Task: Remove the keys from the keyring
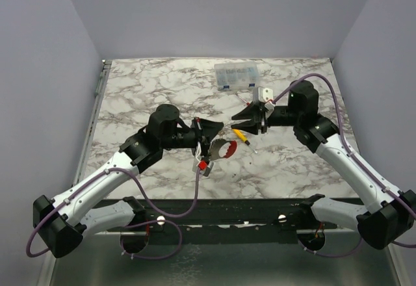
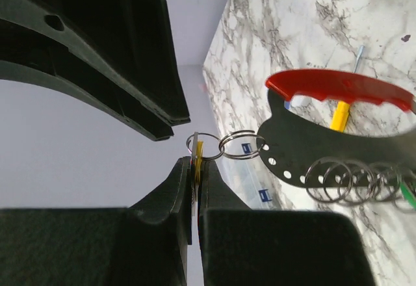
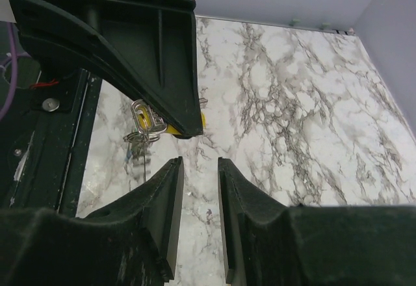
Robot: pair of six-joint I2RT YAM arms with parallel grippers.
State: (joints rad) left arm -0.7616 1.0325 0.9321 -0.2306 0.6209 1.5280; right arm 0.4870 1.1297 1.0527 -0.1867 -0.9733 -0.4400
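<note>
My left gripper [image 2: 195, 162] is shut on a yellow-headed key [image 2: 199, 153], held edge-on high above the table. The key's small ring links through a split ring [image 2: 240, 146] to the keyring [image 2: 305, 149], a dark flat plate with a red grip [image 2: 338, 88] and several more rings [image 2: 341, 181]. A green key [image 2: 408, 195] shows at the right edge. From above, the keyring [image 1: 225, 148] hangs beside the left gripper [image 1: 211, 135]. My right gripper [image 3: 198, 162] is open and empty, close to the held key [image 3: 144, 120]; from above the right gripper [image 1: 250, 118] faces the left one.
A yellow-handled screwdriver [image 1: 240, 136] lies on the marble table between the two grippers. A clear plastic parts box [image 1: 237, 75] sits at the back. A metal rail [image 1: 97, 97] runs along the table's left edge. Grey walls enclose three sides.
</note>
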